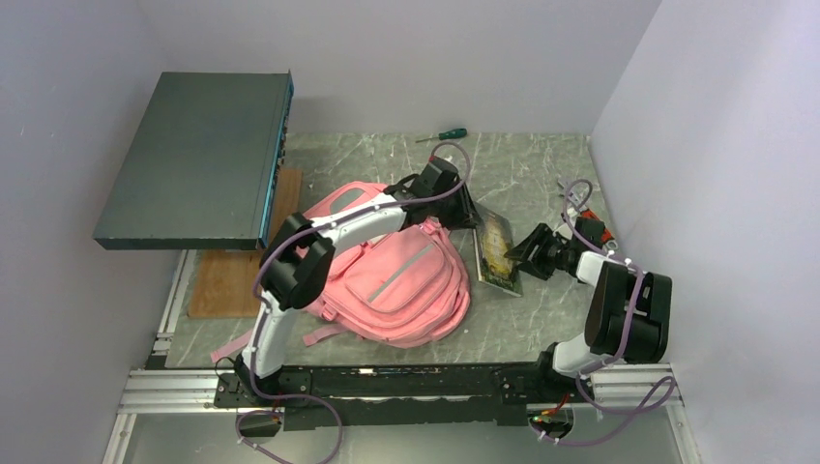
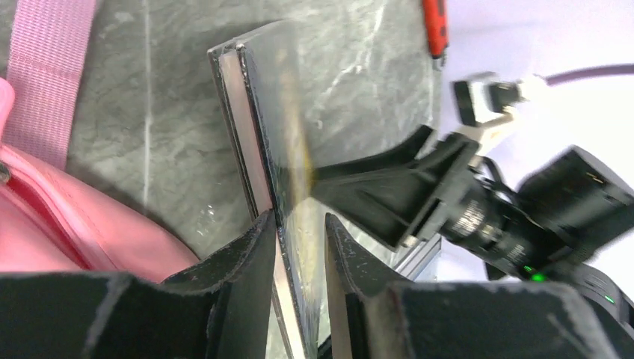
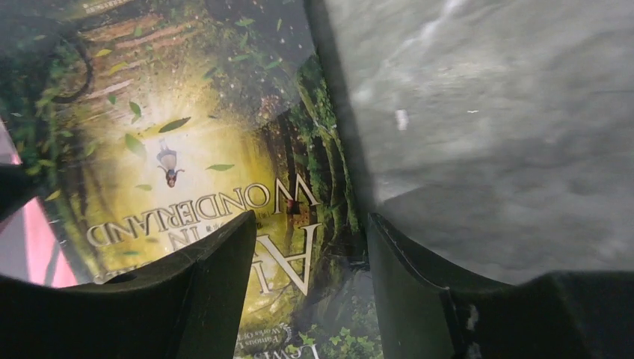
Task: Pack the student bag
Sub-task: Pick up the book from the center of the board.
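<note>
The pink student bag (image 1: 401, 280) lies flat in the middle of the table, and a corner of it (image 2: 67, 217) shows in the left wrist view. Just right of it, an "Alice in Wonderland" book (image 1: 499, 253) is tipped up on its long edge. My left gripper (image 1: 468, 207) reaches over the bag and stands open astride the book's far end (image 2: 265, 112). Its left finger is against the page side, and a sliver of glossy cover shows before the right finger. My right gripper (image 1: 530, 253) is open at the cover (image 3: 187, 149), with the book's edge between its fingers (image 3: 209, 277).
A dark flat box (image 1: 198, 155) overhangs the back left, with a wooden board (image 1: 232, 275) under it. A green-handled screwdriver (image 1: 443, 135) lies at the back wall. A red-handled tool (image 1: 592, 227) sits by the right wall. A pink strap (image 2: 52, 67) trails beside the book.
</note>
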Robot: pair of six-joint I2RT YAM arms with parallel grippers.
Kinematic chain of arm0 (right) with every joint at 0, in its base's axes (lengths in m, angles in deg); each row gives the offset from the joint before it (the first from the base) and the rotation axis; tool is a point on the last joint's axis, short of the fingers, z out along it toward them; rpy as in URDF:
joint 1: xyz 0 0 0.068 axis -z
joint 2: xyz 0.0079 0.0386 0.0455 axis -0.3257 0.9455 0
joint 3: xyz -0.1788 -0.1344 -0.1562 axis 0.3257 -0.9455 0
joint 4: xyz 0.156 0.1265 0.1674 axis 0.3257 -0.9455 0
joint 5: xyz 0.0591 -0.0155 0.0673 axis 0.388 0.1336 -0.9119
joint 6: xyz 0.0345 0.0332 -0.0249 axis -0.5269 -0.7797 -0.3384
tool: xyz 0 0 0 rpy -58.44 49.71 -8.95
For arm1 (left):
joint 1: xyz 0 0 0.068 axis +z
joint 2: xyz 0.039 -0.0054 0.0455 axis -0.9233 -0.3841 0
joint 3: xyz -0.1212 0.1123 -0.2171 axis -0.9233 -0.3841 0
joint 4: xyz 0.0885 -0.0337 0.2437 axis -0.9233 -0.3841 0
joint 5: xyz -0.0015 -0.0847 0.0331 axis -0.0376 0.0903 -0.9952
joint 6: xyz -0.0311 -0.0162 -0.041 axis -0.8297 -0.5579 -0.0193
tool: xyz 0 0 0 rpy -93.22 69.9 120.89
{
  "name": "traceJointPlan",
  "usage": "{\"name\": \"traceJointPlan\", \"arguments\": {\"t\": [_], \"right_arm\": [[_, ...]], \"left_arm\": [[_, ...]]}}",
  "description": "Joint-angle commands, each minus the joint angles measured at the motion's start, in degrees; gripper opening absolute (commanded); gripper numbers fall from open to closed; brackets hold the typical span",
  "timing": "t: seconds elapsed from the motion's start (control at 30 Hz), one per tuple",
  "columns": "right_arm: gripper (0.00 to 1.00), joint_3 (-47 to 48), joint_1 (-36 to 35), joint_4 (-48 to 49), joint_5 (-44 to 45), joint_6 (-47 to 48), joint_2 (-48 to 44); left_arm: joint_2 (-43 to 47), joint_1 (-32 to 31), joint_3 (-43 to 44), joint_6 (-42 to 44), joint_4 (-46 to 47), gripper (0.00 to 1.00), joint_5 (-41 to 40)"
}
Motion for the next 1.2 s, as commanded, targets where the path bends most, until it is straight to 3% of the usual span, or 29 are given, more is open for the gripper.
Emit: {"name": "traceJointPlan", "arguments": {"t": [0.0, 0.33, 0.63, 0.83, 1.1, 1.17], "right_arm": [[0.58, -2.2, -4.8, -3.3, -6.8, -0.2, 3.7], [0.61, -3.3, -14.1, -0.7, -6.1, -2.7, 3.0], [0.61, -4.8, -20.4, 1.9, -5.0, -7.4, 0.0], [0.61, -6.7, -22.2, 4.1, -4.3, -11.7, -4.0], [0.61, -7.7, -23.1, 6.5, -4.3, -12.6, -2.7], [0.6, -7.5, -23.2, 6.3, -4.4, -12.3, -2.3]], "left_arm": [[7.1, -6.0, -1.8, -1.5, 5.2, 0.32, 7.5], [16.7, -6.4, -15.2, -1.8, 2.9, 0.35, 3.6], [24.3, -5.6, -20.4, 4.9, -10.4, 0.7, -7.8], [26.0, -4.8, -20.5, 2.3, -14.4, 0.72, -7.4], [31.0, -4.9, -18.1, 3.5, -25.9, 0.73, -17.1], [33.8, -5.1, -20.0, 1.3, -27.6, 0.78, -17.5]]}}
